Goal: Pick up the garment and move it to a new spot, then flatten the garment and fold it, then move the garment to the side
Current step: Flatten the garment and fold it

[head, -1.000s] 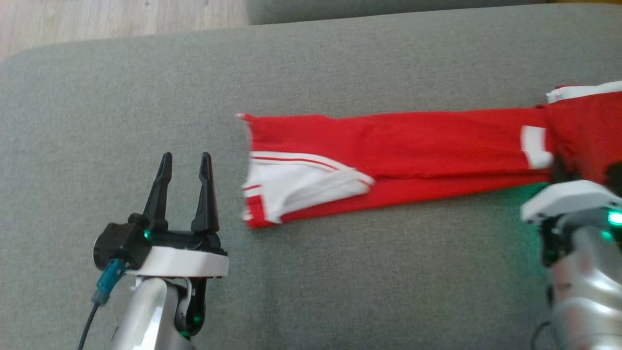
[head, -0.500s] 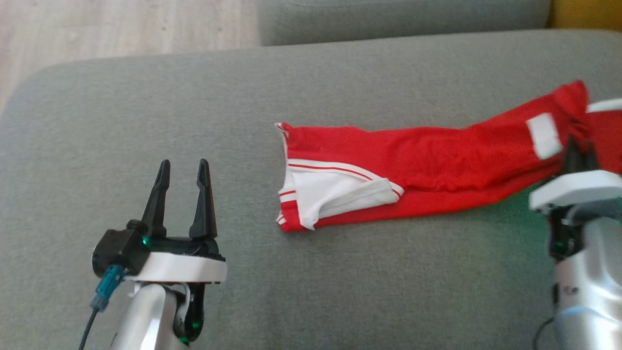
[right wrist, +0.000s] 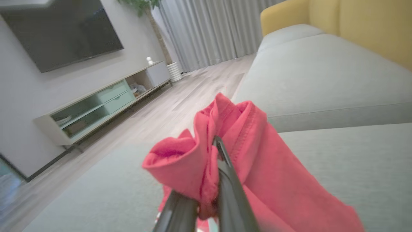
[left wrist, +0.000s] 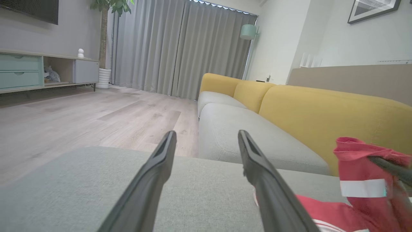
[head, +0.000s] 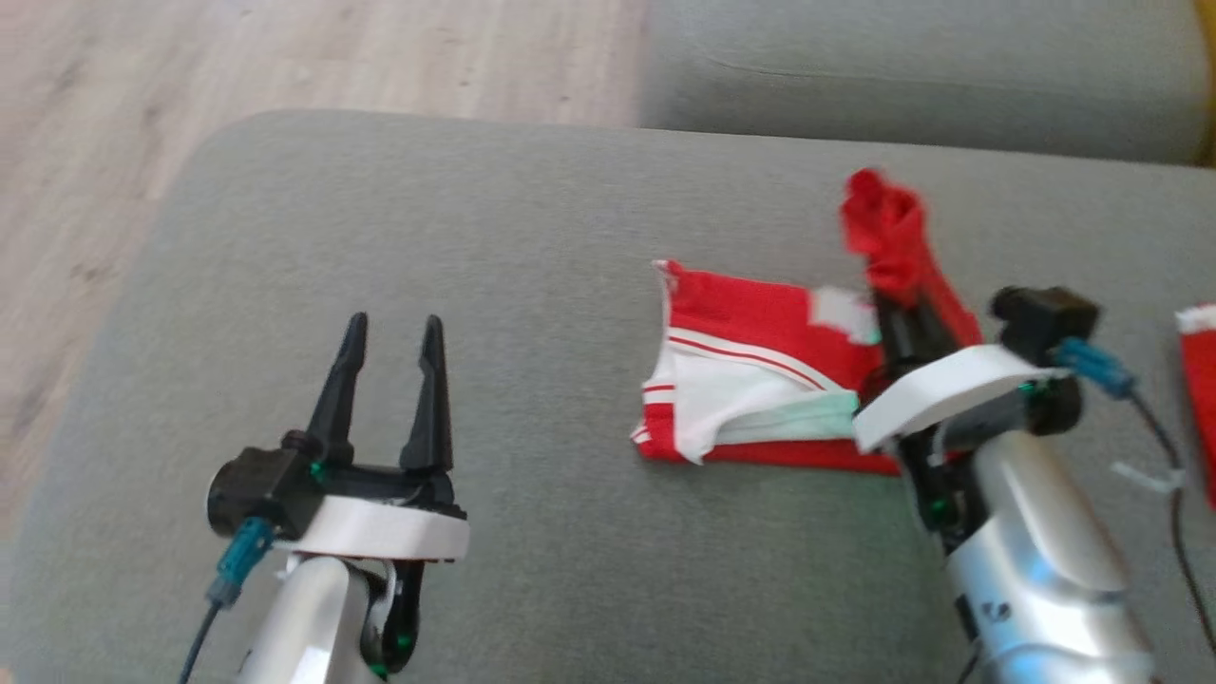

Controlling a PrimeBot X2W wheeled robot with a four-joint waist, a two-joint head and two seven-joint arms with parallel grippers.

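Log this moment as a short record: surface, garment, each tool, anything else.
surface: grey cushion, wooden floor beyond it
garment: red jersey lying on the cushion, white sleeve showing, one end lifted and bunched
left tool: open, empty, apart from the jersey
right tool: shut on the lifted red end
other: red cloth with white trim at the head view's right edge

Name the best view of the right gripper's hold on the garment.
Right wrist view: the right gripper is shut on a bunched fold of the garment, close up. The head view shows it smaller, from above; the left wrist view catches the lifted fold at its edge.
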